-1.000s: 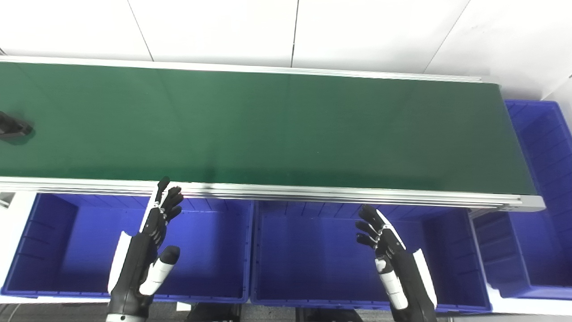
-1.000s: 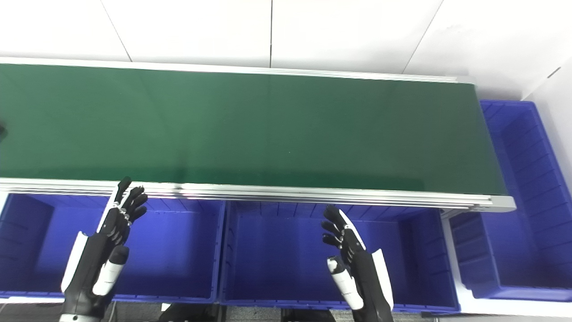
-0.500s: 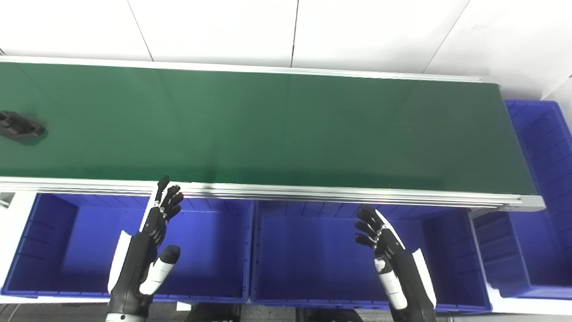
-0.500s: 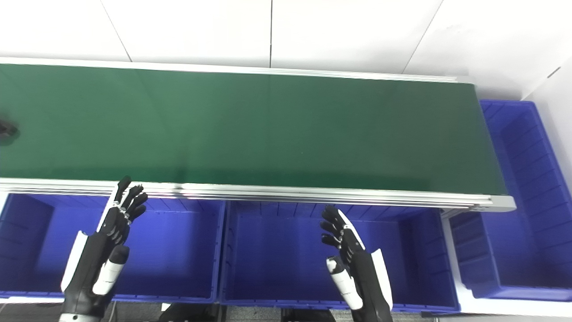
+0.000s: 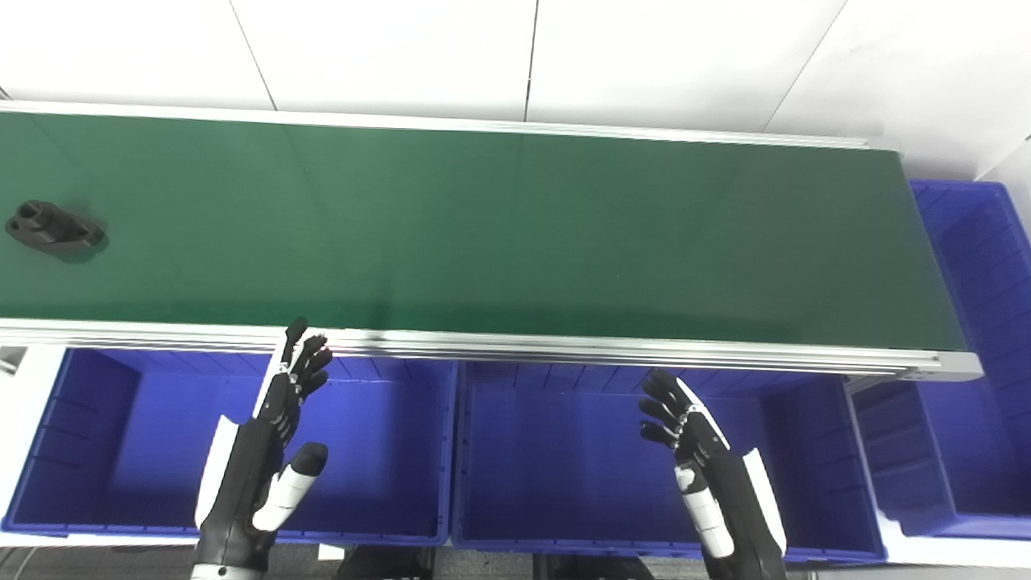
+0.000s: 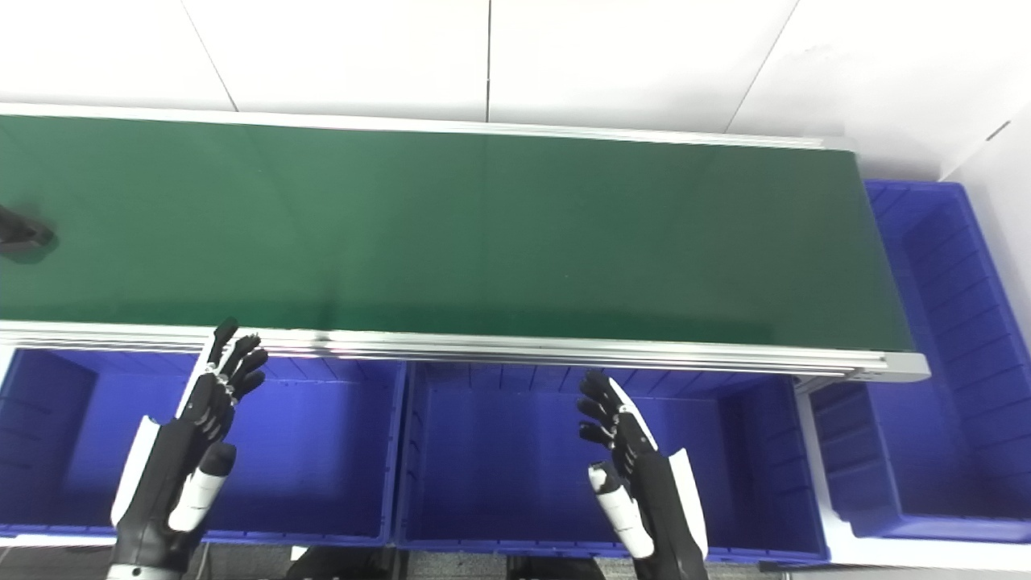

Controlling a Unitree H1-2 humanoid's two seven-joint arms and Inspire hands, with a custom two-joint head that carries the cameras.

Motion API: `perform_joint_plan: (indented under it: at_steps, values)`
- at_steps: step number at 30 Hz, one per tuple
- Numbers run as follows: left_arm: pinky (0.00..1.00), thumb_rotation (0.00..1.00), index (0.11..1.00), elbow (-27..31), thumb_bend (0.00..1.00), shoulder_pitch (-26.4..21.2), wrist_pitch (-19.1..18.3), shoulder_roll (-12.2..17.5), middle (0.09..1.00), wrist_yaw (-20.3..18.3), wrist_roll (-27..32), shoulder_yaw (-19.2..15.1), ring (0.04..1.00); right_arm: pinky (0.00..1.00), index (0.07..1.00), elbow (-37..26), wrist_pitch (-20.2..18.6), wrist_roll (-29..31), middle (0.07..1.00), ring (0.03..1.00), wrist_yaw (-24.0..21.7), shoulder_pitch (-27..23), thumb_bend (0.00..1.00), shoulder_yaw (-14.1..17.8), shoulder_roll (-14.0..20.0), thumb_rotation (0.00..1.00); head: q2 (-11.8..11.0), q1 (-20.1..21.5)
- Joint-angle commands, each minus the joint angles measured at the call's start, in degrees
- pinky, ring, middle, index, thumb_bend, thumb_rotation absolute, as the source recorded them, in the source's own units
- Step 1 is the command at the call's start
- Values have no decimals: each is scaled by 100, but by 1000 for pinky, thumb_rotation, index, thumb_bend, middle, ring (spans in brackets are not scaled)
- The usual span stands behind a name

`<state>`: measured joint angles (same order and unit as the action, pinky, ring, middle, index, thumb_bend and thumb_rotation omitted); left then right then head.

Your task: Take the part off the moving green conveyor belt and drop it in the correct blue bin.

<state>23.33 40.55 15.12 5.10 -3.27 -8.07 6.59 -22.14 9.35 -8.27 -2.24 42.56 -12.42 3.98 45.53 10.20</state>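
Observation:
A small black part point(image 5: 55, 230) lies on the green conveyor belt point(image 5: 499, 234) at its far left; in the right eye view only its end point(image 6: 22, 235) shows at the picture's edge. My left hand point(image 5: 270, 439) hovers open over the left blue bin point(image 5: 121, 435), just below the belt's near rail and well right of the part. Over the middle blue bin point(image 5: 564, 459) my right hand point(image 5: 699, 459) is open too, holding nothing.
An aluminium rail point(image 5: 564, 348) runs along the belt's near edge, above the bins. A third blue bin point(image 5: 979, 354) stands past the belt's right end. A white wall rises behind the belt.
The black part has travelled to the right along the belt, coming further into view. Both hands have stayed almost still over their bins.

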Motion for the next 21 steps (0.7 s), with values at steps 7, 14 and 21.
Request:
perform_joint_plan:
  at_steps: [7,14,21]
  values:
    - [886,953,1000,146,673,-27,100,40,949,-7,-42,-8,912,794,907,-143,124,24,892,868,-20,6,774,-22,-2,944,3,-10]
    - [875,950,1000,149,674,-38,84,50,949,-20,-54,1,912,790,906,-134,130,19,893,866,-23,-10,766,-23,6,945,3,-10]
    - [871,949,1000,130,666,-51,80,55,946,-18,-77,-5,907,794,907,-125,99,28,892,868,-26,-24,776,-29,-3,947,6,-30]
